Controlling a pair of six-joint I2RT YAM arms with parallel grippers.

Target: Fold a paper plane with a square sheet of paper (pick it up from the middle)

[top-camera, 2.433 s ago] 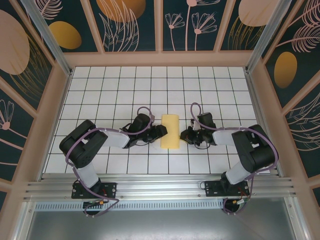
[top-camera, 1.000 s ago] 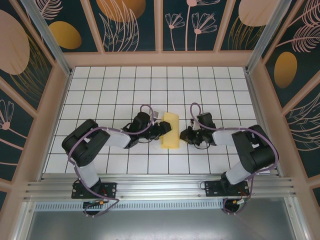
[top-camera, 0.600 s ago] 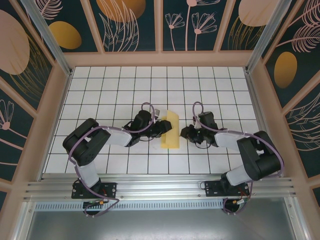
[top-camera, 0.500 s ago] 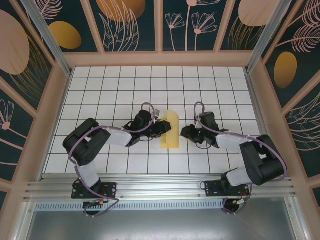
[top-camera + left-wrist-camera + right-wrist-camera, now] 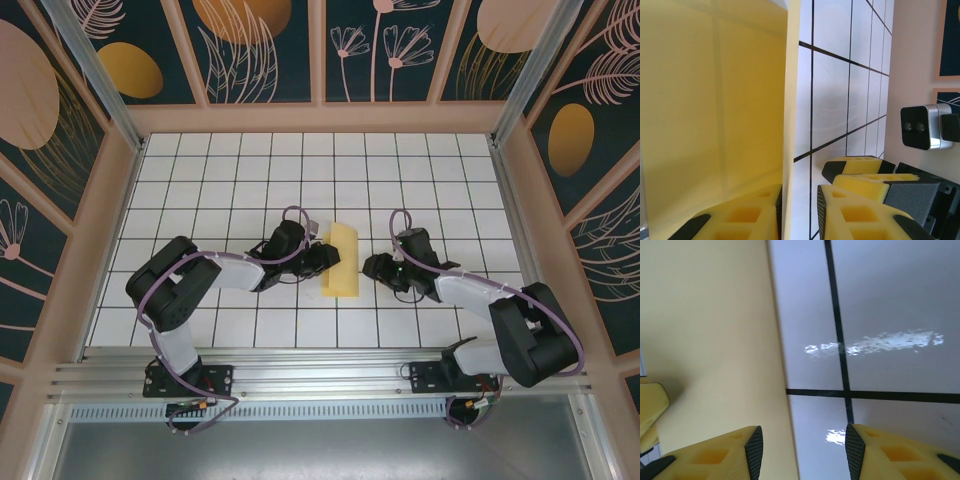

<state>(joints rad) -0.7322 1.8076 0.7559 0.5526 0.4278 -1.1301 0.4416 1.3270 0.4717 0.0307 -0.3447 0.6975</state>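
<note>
Here the folded paper (image 5: 341,262), centred on the desk (image 5: 200,180), is loosely straddled at its raised left edge by the left fingers (image 5: 860,215), likely for folding, with the right fingers (image 5: 890,455) opposite, spread open.

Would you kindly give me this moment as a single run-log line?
paper: folded, left edge lifted | left gripper: astride that edge, narrow gap | right gripper: open, just off right edge
</note>
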